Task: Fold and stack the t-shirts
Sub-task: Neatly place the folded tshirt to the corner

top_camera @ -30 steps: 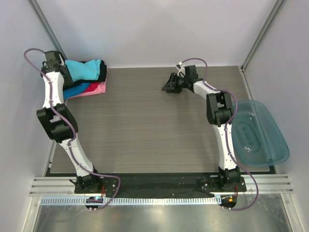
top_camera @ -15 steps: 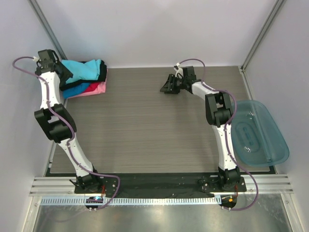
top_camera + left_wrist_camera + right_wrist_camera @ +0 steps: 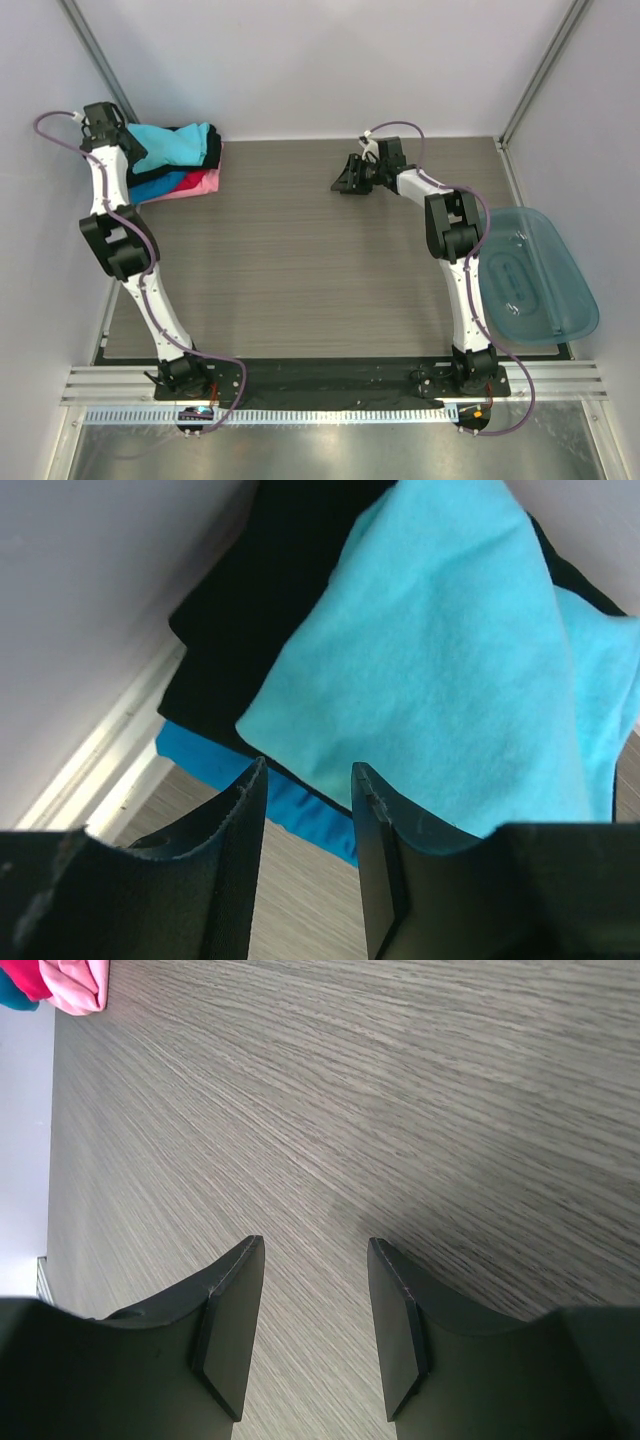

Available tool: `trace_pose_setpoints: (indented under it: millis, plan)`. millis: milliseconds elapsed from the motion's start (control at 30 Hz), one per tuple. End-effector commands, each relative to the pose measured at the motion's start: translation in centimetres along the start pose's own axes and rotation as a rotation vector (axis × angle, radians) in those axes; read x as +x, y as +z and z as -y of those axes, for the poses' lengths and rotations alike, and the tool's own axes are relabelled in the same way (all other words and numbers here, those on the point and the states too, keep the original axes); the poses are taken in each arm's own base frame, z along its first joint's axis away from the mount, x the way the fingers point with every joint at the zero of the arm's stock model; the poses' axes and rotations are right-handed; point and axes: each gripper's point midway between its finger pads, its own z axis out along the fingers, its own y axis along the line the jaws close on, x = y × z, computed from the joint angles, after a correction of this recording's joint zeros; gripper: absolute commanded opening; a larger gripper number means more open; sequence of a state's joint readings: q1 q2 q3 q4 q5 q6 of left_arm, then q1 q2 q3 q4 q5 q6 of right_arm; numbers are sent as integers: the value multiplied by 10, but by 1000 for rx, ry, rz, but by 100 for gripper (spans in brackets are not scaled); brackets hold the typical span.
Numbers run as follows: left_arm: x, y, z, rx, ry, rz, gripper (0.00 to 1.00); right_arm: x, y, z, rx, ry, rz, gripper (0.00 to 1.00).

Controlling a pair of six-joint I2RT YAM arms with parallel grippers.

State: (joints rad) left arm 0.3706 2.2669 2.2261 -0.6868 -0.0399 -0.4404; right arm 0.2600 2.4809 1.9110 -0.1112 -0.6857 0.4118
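While the turquoise t-shirt (image 3: 178, 143) lies atop the folded stack (image 3: 190, 178) at the table's (image 3: 320, 260) far left corner, the left gripper (image 3: 308, 765) hangs beside it, parted, empty; right gripper (image 3: 315, 1242) likewise; best to lift away without snagging cloth.

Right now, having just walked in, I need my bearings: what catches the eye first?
The bright stack of folded shirts in the far left corner, turquoise shirt on top, with the left claw open just beside it. Next, the big teal tub at the right edge. The right claw hangs open over bare table at the far middle.
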Motion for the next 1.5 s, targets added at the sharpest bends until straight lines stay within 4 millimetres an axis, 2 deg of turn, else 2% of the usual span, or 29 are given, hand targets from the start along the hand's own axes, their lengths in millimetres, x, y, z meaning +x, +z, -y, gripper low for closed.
trace_pose_setpoints:
  millis: [0,400,533,867,1000,1133,1200,1300,1467]
  plan:
    - [-35,-9,5,-25,97,126,41,37,5,17,70,42,-98,52]
    - [1,5,0,-80,200,42,39,34,5,23,64,51,-95,52]
    - [2,11,-5,-98,225,41,33,35,4,27,66,58,-96,52]
    - [5,20,-16,-154,274,41,32,36,6,37,68,76,-98,52]
    - [-1,27,-16,-159,291,58,21,36,7,39,68,83,-96,52]
    - [-4,31,-17,-166,300,70,18,38,8,42,68,89,-101,52]
    - [-3,32,-15,-153,303,66,12,38,8,43,69,91,-101,52]
    - [-8,27,-12,-139,306,76,0,36,7,45,70,93,-95,52]
    - [-18,11,-7,-116,335,93,0,38,10,47,67,106,-97,52]
